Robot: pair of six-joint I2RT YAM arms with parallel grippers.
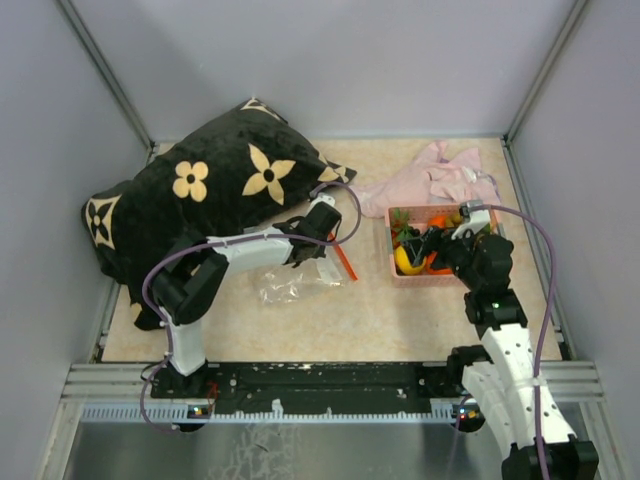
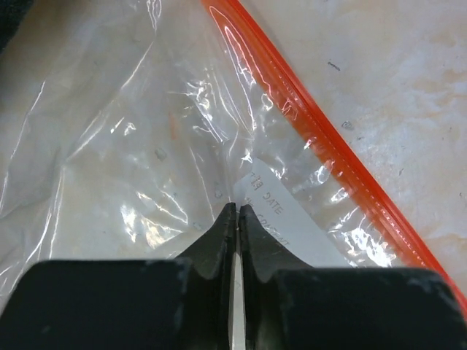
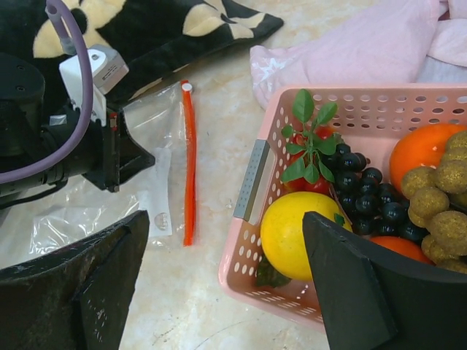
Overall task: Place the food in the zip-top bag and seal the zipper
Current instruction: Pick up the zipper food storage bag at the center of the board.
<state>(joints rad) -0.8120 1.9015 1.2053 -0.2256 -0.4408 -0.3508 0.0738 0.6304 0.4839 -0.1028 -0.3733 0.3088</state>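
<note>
Zip-top bag of clear thin plastic (image 2: 131,146) — limp, slippery — likely handles best beside its stiffer orange-red zipper strip (image 2: 314,117), where left end effector (image 2: 237,209) pinches film; right end effector (image 3: 225,216) spread.

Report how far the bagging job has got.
Done: nothing; the zip-top bag lies empty, and the lemon and other food sit in the pink basket. In hand: the left gripper is pinched shut on the bag beside its zipper; the right gripper hangs open over the basket. Left: bagging all the food, sealing.
</note>
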